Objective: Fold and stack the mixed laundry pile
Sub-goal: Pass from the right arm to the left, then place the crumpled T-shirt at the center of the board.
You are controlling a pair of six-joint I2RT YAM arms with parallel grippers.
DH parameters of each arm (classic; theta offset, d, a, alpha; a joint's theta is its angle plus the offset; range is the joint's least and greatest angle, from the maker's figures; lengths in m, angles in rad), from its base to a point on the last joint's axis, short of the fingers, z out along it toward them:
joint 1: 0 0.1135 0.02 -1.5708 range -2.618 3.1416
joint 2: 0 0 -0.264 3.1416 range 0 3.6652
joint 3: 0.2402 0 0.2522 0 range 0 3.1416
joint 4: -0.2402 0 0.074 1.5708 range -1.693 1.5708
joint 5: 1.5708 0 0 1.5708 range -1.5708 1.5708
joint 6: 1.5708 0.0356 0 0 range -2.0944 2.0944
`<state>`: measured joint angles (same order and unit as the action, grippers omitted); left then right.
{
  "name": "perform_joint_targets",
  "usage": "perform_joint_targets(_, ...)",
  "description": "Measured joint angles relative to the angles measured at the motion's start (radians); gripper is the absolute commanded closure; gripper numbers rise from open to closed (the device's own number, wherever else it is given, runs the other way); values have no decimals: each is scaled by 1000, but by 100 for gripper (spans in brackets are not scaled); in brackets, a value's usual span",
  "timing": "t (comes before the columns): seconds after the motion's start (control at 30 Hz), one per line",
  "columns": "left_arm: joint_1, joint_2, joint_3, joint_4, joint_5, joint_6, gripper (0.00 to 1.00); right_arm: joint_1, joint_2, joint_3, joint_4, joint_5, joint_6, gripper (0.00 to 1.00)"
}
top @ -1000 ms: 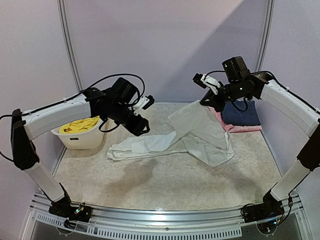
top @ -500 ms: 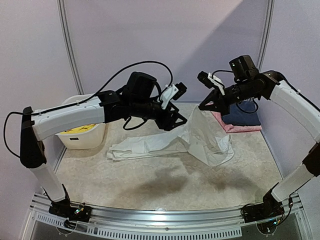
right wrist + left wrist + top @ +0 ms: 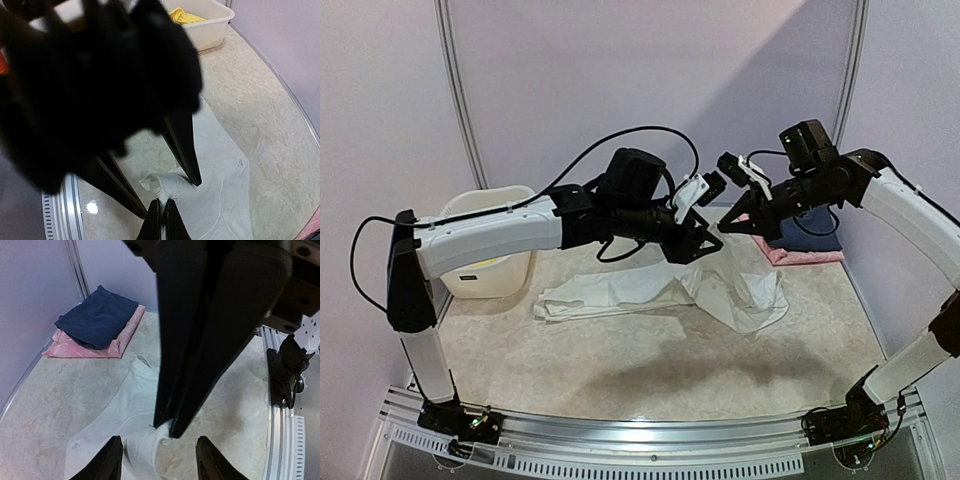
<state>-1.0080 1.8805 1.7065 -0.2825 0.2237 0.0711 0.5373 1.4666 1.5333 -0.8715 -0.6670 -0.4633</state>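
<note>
The right gripper [image 3: 161, 216] is pinched closed on a raised fold of the large, rumpled white cloth T-shirt [image 3: 720, 285]. The left gripper [image 3: 159, 460], fingers apart, hovers just beside that fold. The rest of the shirt lies crumpled on the beige marbled table [image 3: 620, 350].

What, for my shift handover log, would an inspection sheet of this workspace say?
Surface: marbled beige table.
Job's things: white T-shirt crumpled, one fold lifted, the rest on the table; yellow shorts in the basket.
Clutter: white basket far left; folded navy cloth on pink cloth far right.
Grippers: right pincer shut on the T-shirt's lifted fold; left pincer open, its fingers either side of that fold.
Cables: black cable loops above the left arm.
Surroundings: pale walls; metal rail at the near edge.
</note>
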Motion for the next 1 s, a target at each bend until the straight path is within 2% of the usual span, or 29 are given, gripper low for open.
perform_joint_targets(0.07, 0, 7, 5, -1, 5, 8, 72, 0, -12, -3, -2, -2, 3, 97)
perform_joint_targets(0.1, 0, 11, 10, -2, 8, 13, 82, 0, -19, -4, -3, -2, 3, 92)
perform_joint_targets(0.17, 0, 16, 18, -4, 18, 16, 98, 0, -31, -5, -4, -5, 10, 74)
perform_joint_targets(0.2, 0, 18, 24, -7, 22, 18, 100, 0, -34, -5, -5, -5, 16, 66)
perform_joint_targets(0.27, 0, 18, 32, -12, 22, 29, 100, -7, -39, -5, 0, -11, 24, 52)
perform_joint_targets(0.37, 1, 18, 53, -32, -17, 30, 100, -66, -51, -13, 30, -54, 77, 41)
perform_joint_targets(0.47, 18, 18, 82, -48, -87, 19, 100, -224, -76, -49, 101, -77, 161, 35)
perform_joint_targets(0.57, 69, 2, 96, -65, -161, -13, 100, -328, -90, -110, 147, 22, 192, 31)
perform_joint_targets(0.67, 161, -38, 91, -108, -241, -48, 100, -336, -69, -174, 148, 153, 193, 29)
perform_joint_targets(0.83, 343, -173, 18, -219, -434, -125, 100, -364, 84, -246, 121, 316, 200, 25)
perform_joint_targets(0.93, 423, -282, -76, -282, -545, -158, 100, -376, 161, -280, 92, 362, 200, 16)
perform_joint_targets(1.0, 449, -346, -139, -319, -584, -171, 100, -377, 201, -282, 80, 362, 199, 15)
